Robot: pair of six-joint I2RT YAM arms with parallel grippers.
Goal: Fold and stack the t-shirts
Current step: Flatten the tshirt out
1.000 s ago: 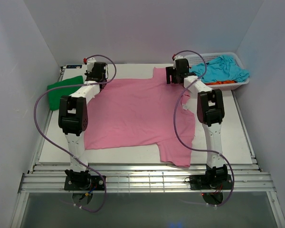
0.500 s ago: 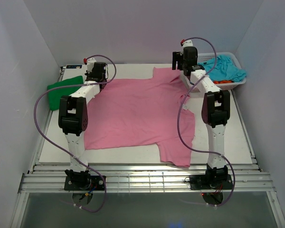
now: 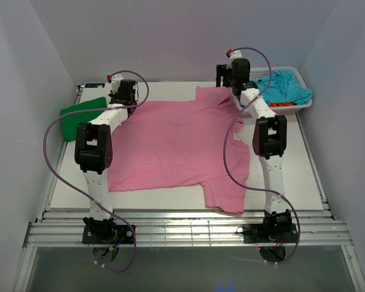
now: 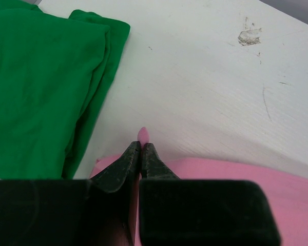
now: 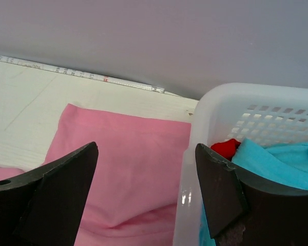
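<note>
The large pink t-shirt (image 3: 176, 143) lies spread on the white table. My left gripper (image 3: 123, 92) is at its far left corner, shut on a small tip of the pink t-shirt (image 4: 142, 135), shown in the left wrist view (image 4: 140, 146). The folded green t-shirt (image 3: 79, 112) lies just to the left of it and fills the left of the wrist view (image 4: 36, 87). My right gripper (image 3: 226, 76) is open above the pink shirt's far right sleeve (image 5: 128, 174), beside the basket; in its wrist view (image 5: 146, 148) nothing is between the jaws. A turquoise t-shirt (image 3: 286, 88) lies in the basket.
The white mesh basket (image 3: 304, 103) stands at the far right corner, its rim (image 5: 236, 97) close to my right finger. An orange-red cloth (image 5: 226, 148) shows under the turquoise one. Grey walls close in the table at the back and sides.
My right gripper has risen and moved back from the pink shirt's right sleeve, and the basket has slid slightly. The left arm has not moved.
</note>
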